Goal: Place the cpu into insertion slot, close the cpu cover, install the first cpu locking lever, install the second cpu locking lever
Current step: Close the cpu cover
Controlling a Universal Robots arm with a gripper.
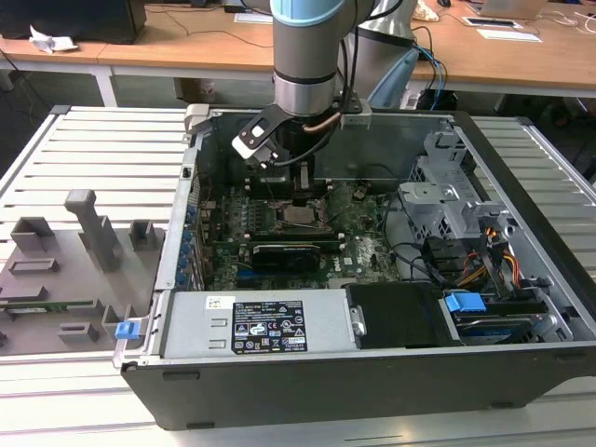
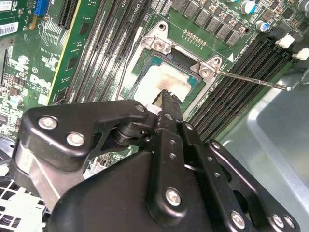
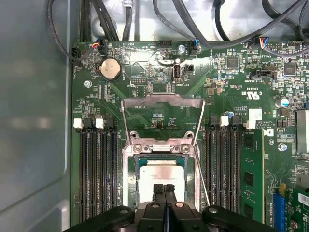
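Note:
The cpu (image 3: 161,172), a pale square chip with a smeared top, lies flat in the socket of the green motherboard (image 3: 145,72); it also appears in the second wrist view (image 2: 159,83). My gripper (image 3: 164,188) is shut, its tips down over the cpu's edge, touching it or just above (image 2: 168,99). In the exterior view the gripper (image 1: 300,194) hangs inside the open computer case over the socket. The cpu cover (image 3: 162,100) stands swung up on its hinge, off the chip. One thin locking lever (image 2: 251,79) sticks out sideways, and the other lever (image 2: 126,63) runs along the socket's opposite side.
Black memory slots (image 3: 96,169) flank the socket on both sides. A long black card (image 1: 284,251) lies close to the socket, with the power supply (image 1: 251,321) nearer the exterior camera. A drive cage (image 1: 456,196) and cables fill the exterior view's right. A grey parts fixture (image 1: 74,270) sits outside the case.

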